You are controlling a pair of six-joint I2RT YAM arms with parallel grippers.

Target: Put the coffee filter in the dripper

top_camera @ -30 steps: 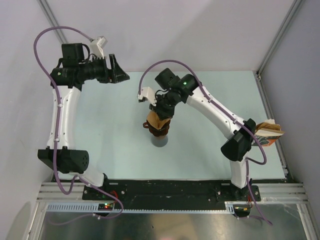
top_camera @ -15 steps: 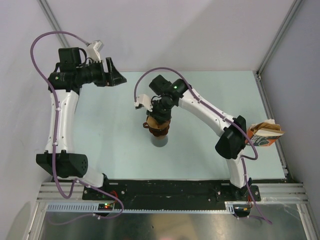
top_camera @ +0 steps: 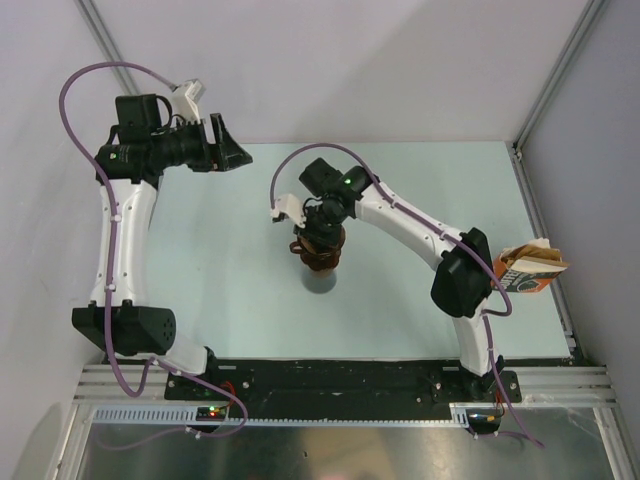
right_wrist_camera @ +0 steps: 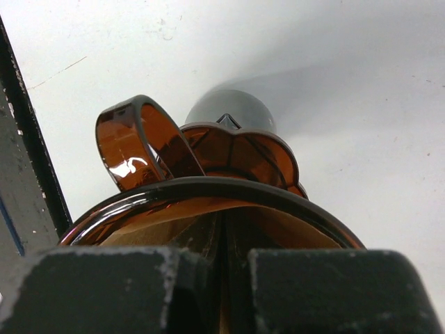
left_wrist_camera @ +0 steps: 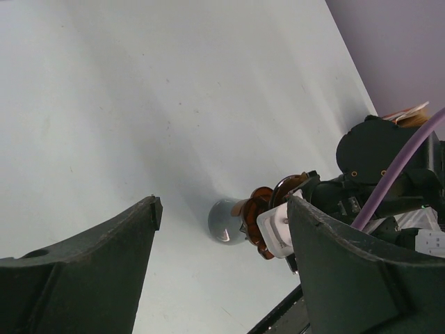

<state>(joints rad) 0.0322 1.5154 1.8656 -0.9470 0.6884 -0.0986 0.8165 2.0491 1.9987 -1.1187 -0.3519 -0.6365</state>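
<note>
The dark reddish-brown dripper [top_camera: 320, 260] stands on a grey glass beaker [top_camera: 320, 283] mid-table. My right gripper [top_camera: 322, 236] points down into its mouth. In the right wrist view the dripper's round rim [right_wrist_camera: 208, 188] and side handle [right_wrist_camera: 132, 142] fill the frame. The tan coffee filter [right_wrist_camera: 149, 226] lies inside the cone, with its fold pinched between my nearly closed right gripper [right_wrist_camera: 233, 261]. My left gripper [top_camera: 238, 155] is open and empty, raised at the back left. Its wrist view shows the dripper [left_wrist_camera: 261, 217] and beaker [left_wrist_camera: 224, 221] from afar.
An orange-brown printed bag [top_camera: 530, 268] stands at the right edge of the table, behind the right arm's elbow. Grey walls and a metal frame bound the table at the back and sides.
My right gripper has come down over the dripper, carrying the filter into the cone; the tan paper now barely shows from above. The left arm shifted slightly left early on.
</note>
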